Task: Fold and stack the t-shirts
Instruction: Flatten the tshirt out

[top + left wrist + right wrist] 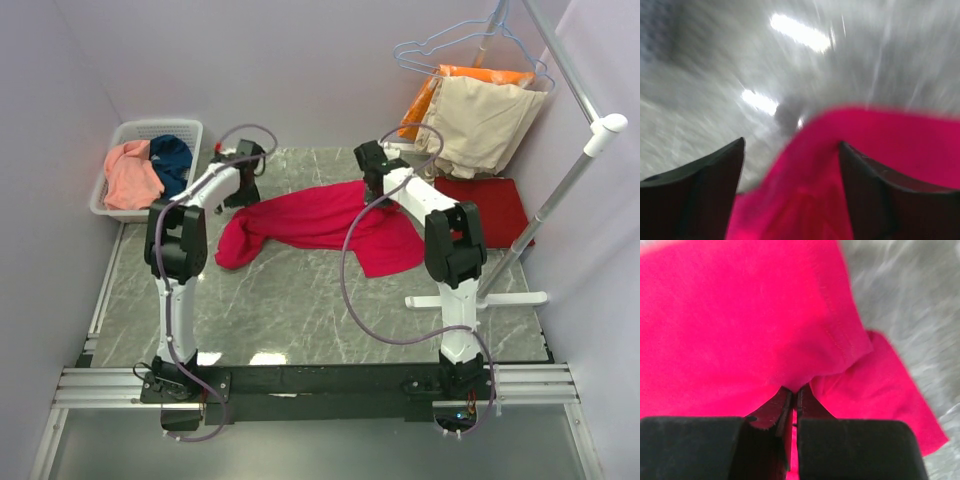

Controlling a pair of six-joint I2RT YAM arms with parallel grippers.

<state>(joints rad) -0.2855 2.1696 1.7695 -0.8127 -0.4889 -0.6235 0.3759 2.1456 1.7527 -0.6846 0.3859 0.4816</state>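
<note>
The crimson-red t-shirt [320,225] lies crumpled across the middle of the marble desk [280,310]. The right claw [794,392] is pinched tight on a fold of it beside a hem. The left claw [792,145] stands wide over its other edge, though that view is blurred. A darker red t-shirt [482,205] lies folded at the desk's right.

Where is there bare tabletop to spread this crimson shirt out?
Bare: the near half of the table, between the crimson shirt and the arm bases. Crowded: far right, with the darker red shirt, rack foot and hanging garments.
</note>
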